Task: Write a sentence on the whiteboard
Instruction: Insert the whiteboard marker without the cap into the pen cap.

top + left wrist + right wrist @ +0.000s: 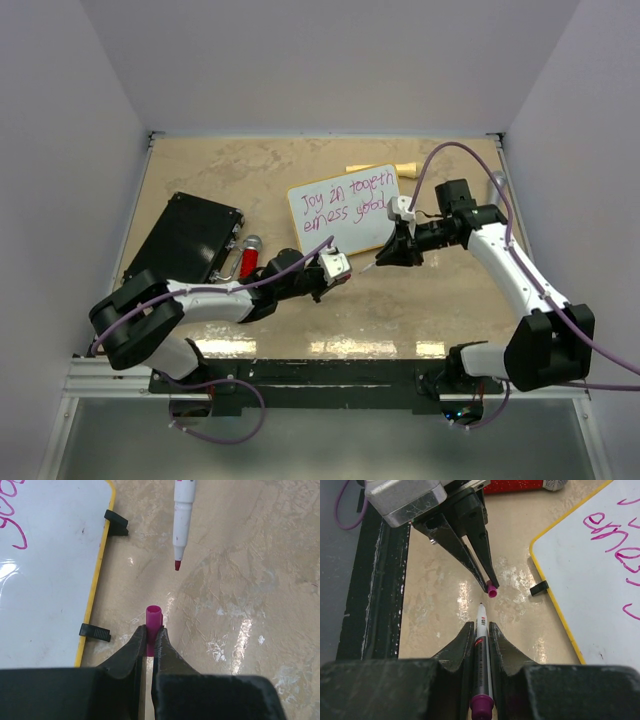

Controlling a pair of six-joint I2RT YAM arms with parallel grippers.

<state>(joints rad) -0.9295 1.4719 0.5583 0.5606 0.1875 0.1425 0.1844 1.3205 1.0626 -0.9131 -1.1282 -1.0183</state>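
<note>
Right gripper [480, 626] grips marker [483, 655], tip pointing at and just short of cap [153, 617] pinched in left gripper [152, 632], axes slightly offset.

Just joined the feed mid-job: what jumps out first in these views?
Just off the whiteboard, the left fingers pinch a pink cap and the right fingers clamp the uncapped marker, tip aimed at the cap, not touching. On the board, a pink sentence is already written.
</note>
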